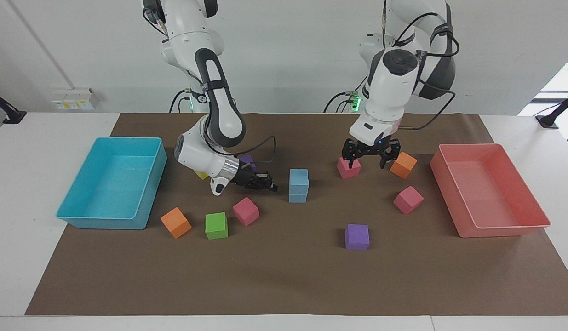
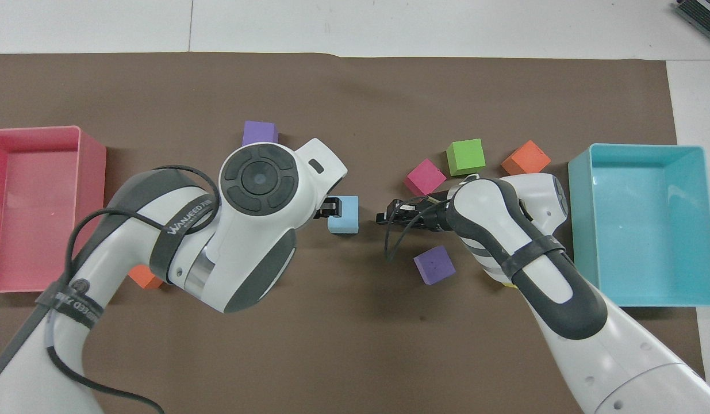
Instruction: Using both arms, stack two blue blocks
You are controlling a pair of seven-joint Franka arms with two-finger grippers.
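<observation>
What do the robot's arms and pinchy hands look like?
Both arms are white and rounded, with dark grey joints and a round grey cap on each wrist. Thin black cables loop along them, held by black straps. The left gripper and the right gripper are small, black, two-fingered claws.
</observation>
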